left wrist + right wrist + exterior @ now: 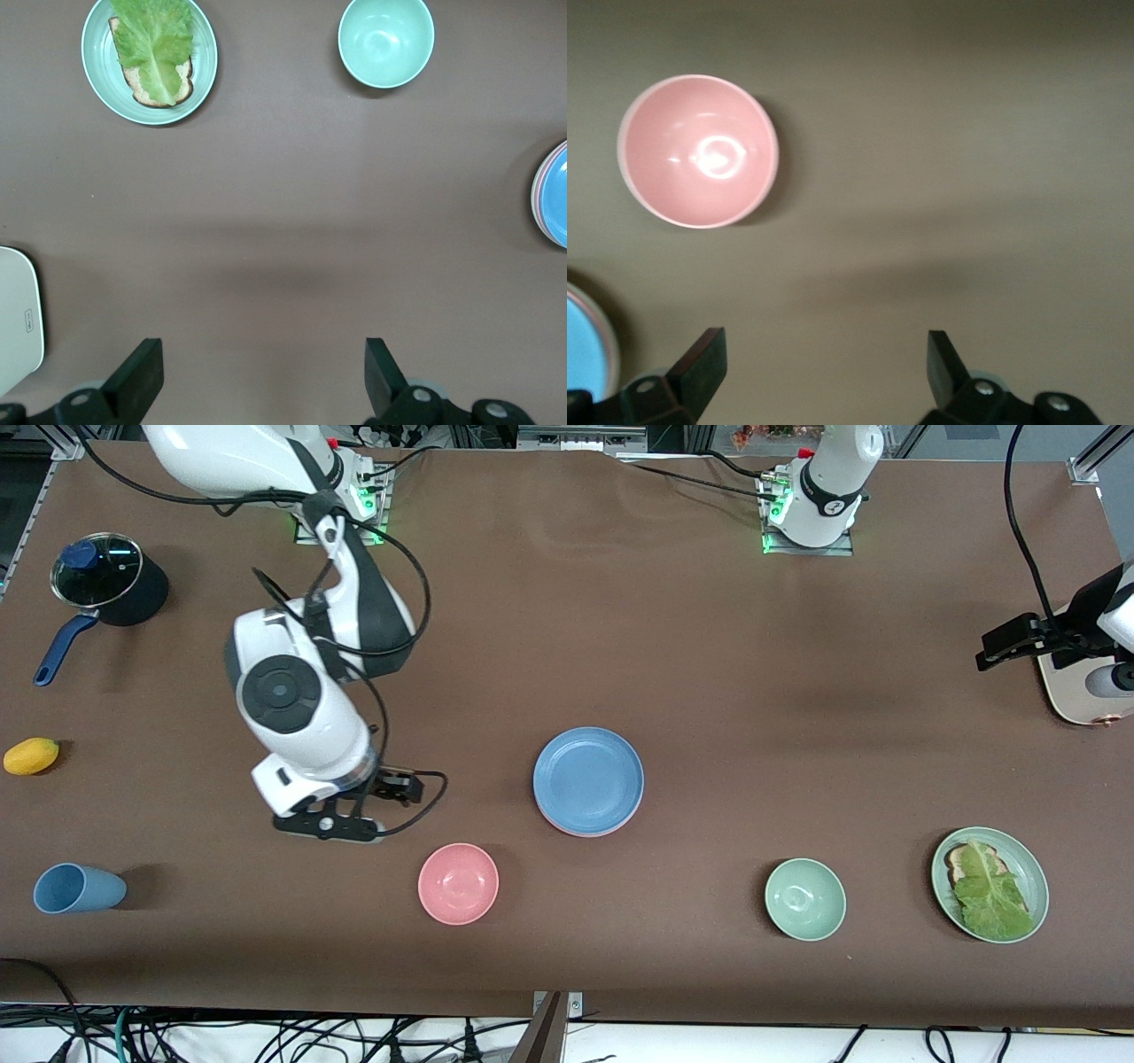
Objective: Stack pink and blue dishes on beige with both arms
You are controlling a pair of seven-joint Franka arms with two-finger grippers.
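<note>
No brand, label or writing can be read on anything here. Going from the right arm's end of the brown table [709,646] toward the left arm's: the right pincer [824,372] hangs with its black fingers spread wide and empty over bare table, near the deep pink bowl [458,883]; toward the table's middle lies the flat round matte light blue plate [588,779], uppermost of a stack, with the pink plate's rim [567,828] peeping out beneath it. The left pincer [264,372] hangs likewise wide open and empty over bare table at the left arm's end, well apart from the stack.
</note>
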